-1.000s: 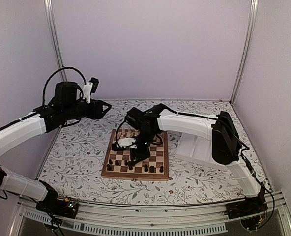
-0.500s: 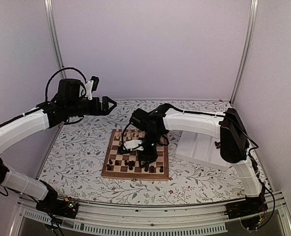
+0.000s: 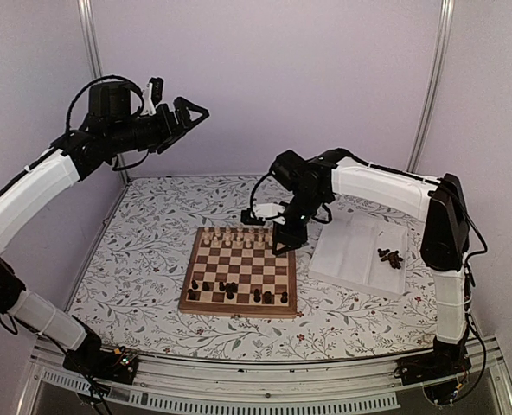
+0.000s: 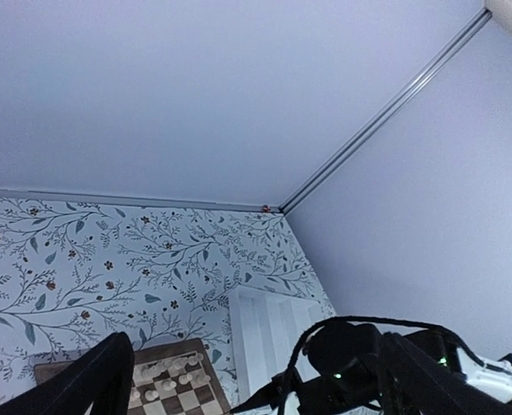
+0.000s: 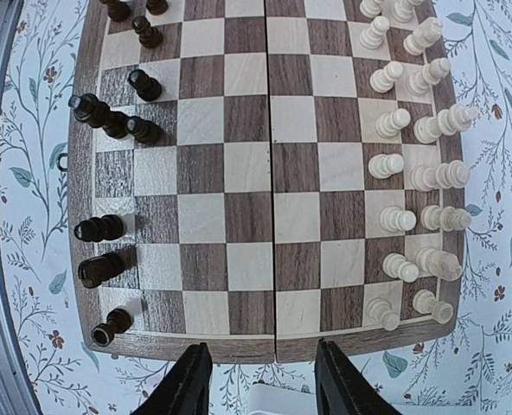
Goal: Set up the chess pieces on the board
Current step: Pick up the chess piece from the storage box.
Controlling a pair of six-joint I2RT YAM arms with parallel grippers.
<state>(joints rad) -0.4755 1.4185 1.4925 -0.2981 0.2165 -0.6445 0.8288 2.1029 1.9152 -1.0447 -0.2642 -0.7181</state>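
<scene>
The board (image 3: 239, 266) lies in the middle of the table. Several dark chess pieces (image 3: 258, 296) stand along its near rows, and a few more (image 3: 389, 256) lie in the white tray (image 3: 351, 246). My right gripper (image 3: 285, 242) hovers over the board's far right edge, open with nothing between its fingers. In the right wrist view the dark pieces (image 5: 99, 228) line the left side of the board (image 5: 265, 216), above the open gripper (image 5: 260, 385). My left gripper (image 3: 195, 108) is open and raised high at the back left, far from the board.
Pale chessmen (image 3: 239, 235) fill the board's two far rows, also seen as pale chessmen (image 5: 416, 130) in the right wrist view. The tray stands right of the board. Enclosure walls and metal posts (image 3: 92, 52) close in the back and sides.
My right gripper rose from the board's near rows and drew back toward the far right edge, jaws wider. My left arm swung upward and its jaws opened fully.
</scene>
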